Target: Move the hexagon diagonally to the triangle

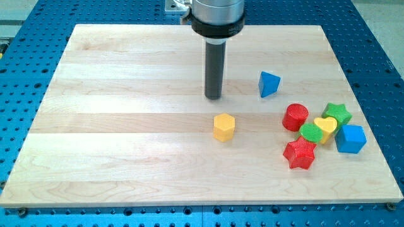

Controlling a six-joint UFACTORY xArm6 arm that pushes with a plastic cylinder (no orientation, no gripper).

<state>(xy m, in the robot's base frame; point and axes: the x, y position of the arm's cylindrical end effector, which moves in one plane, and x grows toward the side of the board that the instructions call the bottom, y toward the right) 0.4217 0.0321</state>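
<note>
The arm (216, 12) is cut off by the view's top edge, so only its lower collar and rod show. In the crowded cluster at the view's right, the yellow heart (326, 127) is partly covered by the green block (310, 132), whose shape cannot be told. The bench (126, 126) shows whole.

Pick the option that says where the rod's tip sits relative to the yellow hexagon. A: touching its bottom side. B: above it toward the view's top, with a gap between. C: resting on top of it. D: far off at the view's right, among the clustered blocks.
B: my tip stands toward the view's top from the yellow hexagon, with bare board showing between them.
</note>
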